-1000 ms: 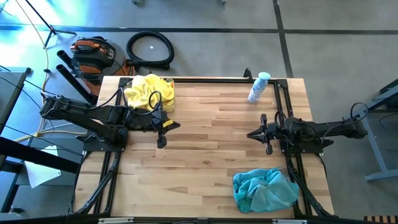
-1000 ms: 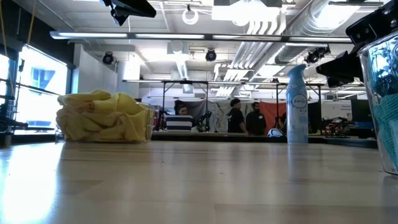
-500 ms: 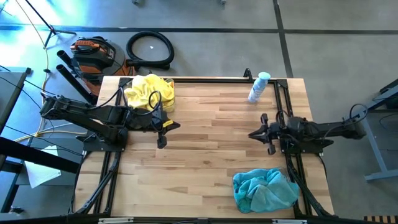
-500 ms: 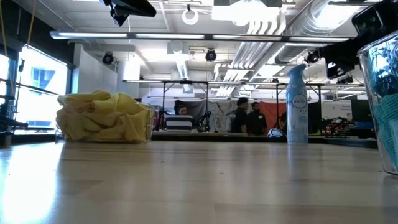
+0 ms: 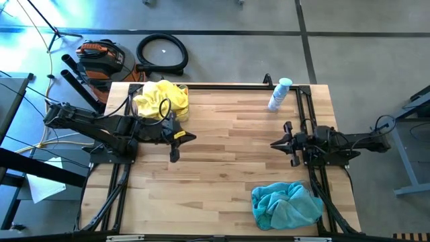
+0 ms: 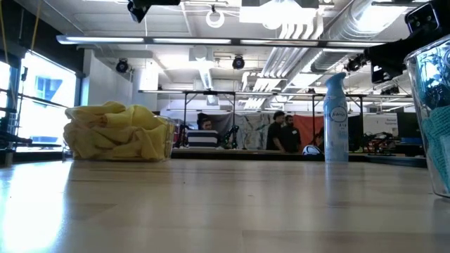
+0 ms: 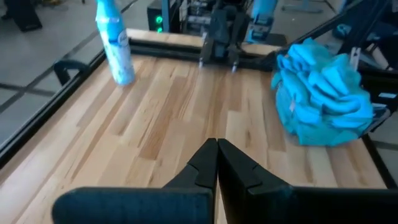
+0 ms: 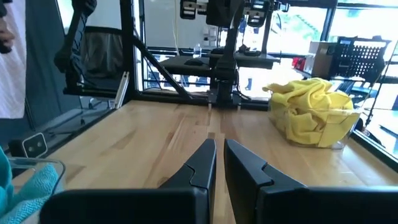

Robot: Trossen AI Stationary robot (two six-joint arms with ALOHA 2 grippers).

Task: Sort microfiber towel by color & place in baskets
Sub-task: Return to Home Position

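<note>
Just beside your left claw [image 5: 183, 137], pinched shut and empty, the yellow towels [image 5: 161, 97] heap in their basket [image 8: 339, 134]. Your right claw [image 5: 274, 143], all but closed, holds nothing. Blue towels [image 5: 285, 205] fill the basket [image 6: 422, 84] near it. They look soft, light and floppy, so pinch a raised fold.

This is a robotics lab in an open industrial hall. A butcher-block table [image 5: 228, 154] sits in a black metal frame [image 5: 306, 101] with two robot arms [image 5: 101, 124] bolted to it. The floor [image 5: 228, 40] is bare concrete, with a shop vacuum [image 5: 99, 57] and a coiled hose [image 5: 162, 53] lying beside the table. Overhead run exposed ducts [image 6: 351, 28], pipes and strip lights [image 6: 211, 41]. Beyond the table stand more framed benches [image 6: 211, 95] and equipment, a wire crate [image 8: 360, 59], tall windows [image 6: 42, 91], and people [image 6: 285, 133] on their feet at the far side.
</note>
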